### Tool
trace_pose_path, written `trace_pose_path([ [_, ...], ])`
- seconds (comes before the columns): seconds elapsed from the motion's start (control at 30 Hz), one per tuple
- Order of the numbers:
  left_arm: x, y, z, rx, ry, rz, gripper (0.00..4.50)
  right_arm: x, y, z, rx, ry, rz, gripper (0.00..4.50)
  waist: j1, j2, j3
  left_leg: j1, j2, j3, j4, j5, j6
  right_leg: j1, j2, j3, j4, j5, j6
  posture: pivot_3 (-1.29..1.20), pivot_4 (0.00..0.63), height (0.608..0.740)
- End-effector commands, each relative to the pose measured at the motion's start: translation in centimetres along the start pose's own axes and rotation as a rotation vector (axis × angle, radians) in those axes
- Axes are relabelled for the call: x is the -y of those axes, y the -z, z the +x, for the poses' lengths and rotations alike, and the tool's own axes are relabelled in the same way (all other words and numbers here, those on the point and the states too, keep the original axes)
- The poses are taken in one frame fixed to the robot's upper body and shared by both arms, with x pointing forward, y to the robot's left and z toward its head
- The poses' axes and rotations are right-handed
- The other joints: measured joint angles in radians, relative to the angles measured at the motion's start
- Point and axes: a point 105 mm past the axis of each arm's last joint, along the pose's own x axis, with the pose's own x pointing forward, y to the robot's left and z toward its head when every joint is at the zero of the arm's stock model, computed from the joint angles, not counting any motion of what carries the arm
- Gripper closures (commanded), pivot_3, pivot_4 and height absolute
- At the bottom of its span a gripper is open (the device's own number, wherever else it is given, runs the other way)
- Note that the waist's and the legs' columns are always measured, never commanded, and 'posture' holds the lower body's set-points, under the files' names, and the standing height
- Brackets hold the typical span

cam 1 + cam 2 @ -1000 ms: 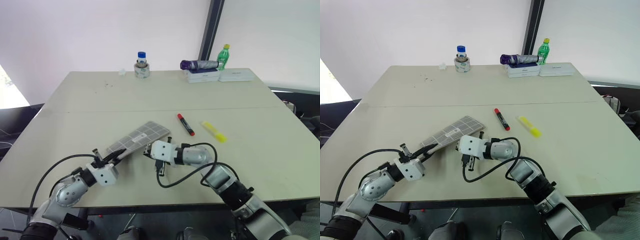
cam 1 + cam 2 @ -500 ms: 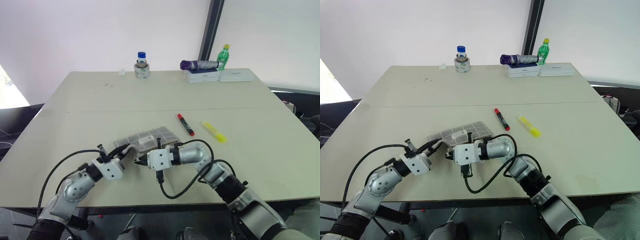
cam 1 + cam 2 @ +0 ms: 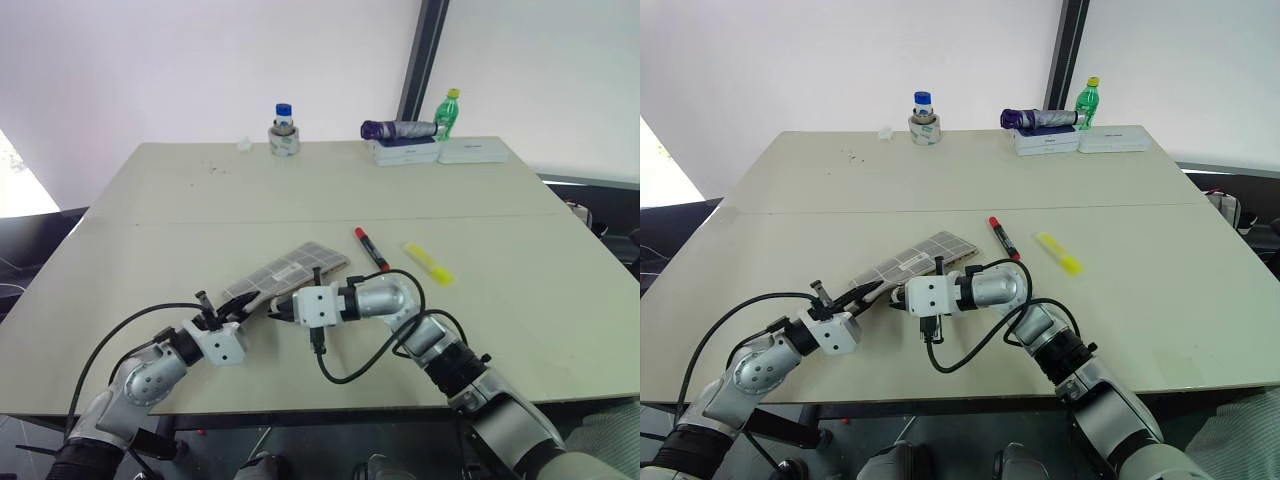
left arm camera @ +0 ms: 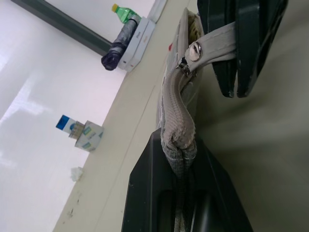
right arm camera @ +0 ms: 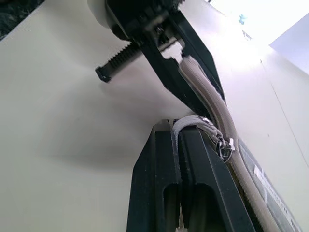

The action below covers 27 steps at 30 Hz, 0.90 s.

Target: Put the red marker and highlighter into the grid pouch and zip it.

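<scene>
pouch point(image 3: 285, 272) lies near front edge of table point(image 3: 200, 190), mid-left | marker point(image 3: 371, 249) & highlighter point(image 3: 427, 263) beside it to the right, not in yet | step: unzipping, prob. | L gripper point(image 3: 240, 312) pinches pouch end; R gripper point(image 3: 278, 309) pinches zip pull point(image 5: 193, 123) | next: R lets go of zip pull, L bracing | both arms low, converging at near end

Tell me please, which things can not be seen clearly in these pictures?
- Whether the grid pouch is zipped or open: head views too small; in the left wrist view the left gripper covers its near end.
- Pouch label text: too small.
- How far the zip pull cord has travelled: the right gripper covers it.
- Print on the red marker and highlighter: too small.
- Far bottles: labels unreadable.
</scene>
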Motion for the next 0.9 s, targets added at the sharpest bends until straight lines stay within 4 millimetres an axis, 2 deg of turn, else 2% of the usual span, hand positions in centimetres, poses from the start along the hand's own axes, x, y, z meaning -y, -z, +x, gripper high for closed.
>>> trace_pose_path([
  [0.03, -0.8, -0.5, 0.4, 0.018, -0.032, 0.003, 4.50, 1.1, -1.5, 0.1, 0.046, 0.048, -0.035, 4.43, 0.000, 0.000, 0.000, 0.000, 0.000, 0.000, 0.000, 0.000, 0.000, 0.000, 0.000, 0.000, 0.000, 0.000, 0.000, 0.00, 0.150, 0.740],
  [0.07, -0.9, -0.4, 0.3, 0.015, -0.033, 0.003, 4.50, 1.4, -1.5, -0.3, 0.061, 0.056, 0.001, 4.43, 0.000, 0.000, 0.000, 0.000, 0.000, 0.000, 0.000, 0.000, 0.000, 0.000, 0.000, 0.000, 0.000, 0.000, 0.000, 0.00, 0.150, 0.740],
  [0.1, -0.9, -0.3, 0.2, 0.012, -0.034, 0.004, 4.50, 1.5, -1.6, -0.7, 0.079, 0.053, 0.032, 3.90, 0.000, 0.000, 0.000, 0.000, 0.000, 0.000, 0.000, 0.000, 0.000, 0.000, 0.000, 0.000, 0.000, 0.000, 0.000, 0.00, 0.150, 0.740],
  [0.17, -1.1, -0.3, 0.1, 0.011, -0.042, 0.000, 4.50, 1.6, -1.4, -1.4, 0.073, 0.062, 0.041, 3.12, 0.001, 0.000, 0.000, 0.000, 0.000, 0.000, 0.000, 0.000, 0.000, 0.000, 0.000, 0.000, 0.000, 0.000, 0.000, 0.00, 0.150, 0.740],
  [0.3, -1.9, -0.7, 0.1, 0.035, -0.093, -0.048, 4.50, 1.7, -1.4, -2.6, 0.102, 0.099, 0.100, 1.10, 0.002, 0.000, 0.000, 0.000, 0.000, 0.000, 0.000, 0.000, 0.000, 0.000, 0.000, 0.000, 0.000, 0.000, 0.000, 0.00, 0.150, 0.740],
  [0.37, -2.3, -0.7, 0.0, 0.033, -0.111, -0.064, 4.50, 1.8, -1.6, -3.4, 0.136, 0.126, 0.158, 1.10, 0.001, 0.000, 0.000, 0.000, 0.000, 0.000, 0.000, 0.000, 0.000, 0.000, 0.000, 0.000, 0.000, 0.000, 0.000, 0.00, 0.150, 0.740],
  [0.5, -3.0, 0.0, -0.6, 0.009, -0.124, -0.053, 4.50, 2.2, 1.7, -8.8, 0.017, 0.197, 0.252, 1.10, 0.008, 0.000, 0.000, 0.000, 0.000, -0.001, 0.001, -0.001, 0.002, 0.001, -0.001, 0.000, 0.000, 0.000, 0.000, 0.00, 0.150, 0.740],
  [0.67, -3.4, 0.4, -1.1, -0.007, -0.127, -0.020, 4.50, 3.0, 3.1, -11.4, -0.037, 0.302, 0.286, 1.10, -0.004, -0.001, 0.000, 0.001, 0.000, -0.001, 0.001, -0.004, 0.006, 0.001, -0.001, 0.000, 0.000, 0.000, 0.000, 0.00, 0.150, 0.740],
  [0.77, -3.5, 0.7, -1.2, -0.013, -0.080, 0.088, 4.50, 3.4, 3.0, -11.6, -0.038, 0.342, 0.268, 1.10, -0.005, 0.000, 0.000, 0.001, 0.000, -0.001, -0.001, -0.003, 0.004, 0.000, 0.001, 0.000, 0.000, 0.000, 0.000, 0.00, 0.150, 0.740],
  [0.9, -5.2, 1.7, -1.6, -0.049, -0.087, 0.224, 4.50, 3.6, 2.3, -10.5, 0.009, 0.367, 0.285, 1.10, 0.000, 0.000, 0.000, 0.001, 0.001, -0.001, -0.001, -0.002, 0.003, -0.001, 0.002, 0.000, 0.000, 0.000, 0.000, 0.00, 0.150, 0.740],
])
